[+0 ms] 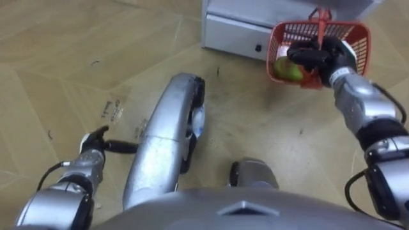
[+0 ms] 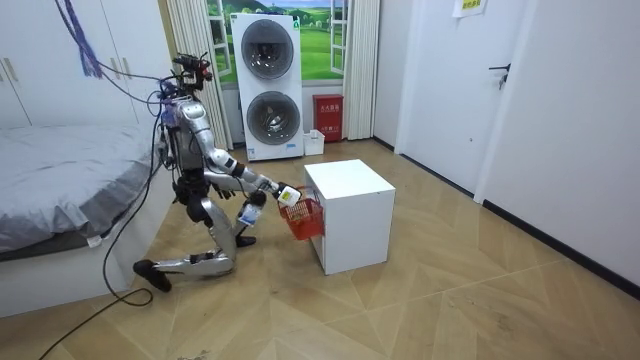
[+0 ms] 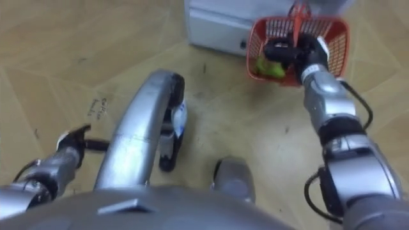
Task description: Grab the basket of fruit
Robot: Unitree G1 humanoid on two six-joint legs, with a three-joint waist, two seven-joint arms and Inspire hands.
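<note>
Right robot hand (image 1: 319,57) is clamped on the red fruit basket (image 1: 356,45), fingers curled around the upright handle (image 1: 319,22). The basket hangs from the robot hand, off the floor (image 1: 64,57) going by the room view. A green fruit (image 1: 287,69) lies inside, just left of the fingers. Left robot hand (image 1: 94,142) is low and well apart on the other side, fingers loose, holding nothing. The robot kneels on one knee beside the white cabinet (image 1: 236,29).

Step in hand, as I judge it: lift and bring the basket clear. The grip sits on the handle, over the middle, though the basket may tip toward the fruit. Raise straight and slow, wrist level, grip firm.

Edges: the cabinet face is right beyond the robot hand, behind the basket, maybe touching, so draw toward the body first. Open room: bare floor below and left of the robot hand. The robot's own raised knee is the nearest obstacle on that side.
</note>
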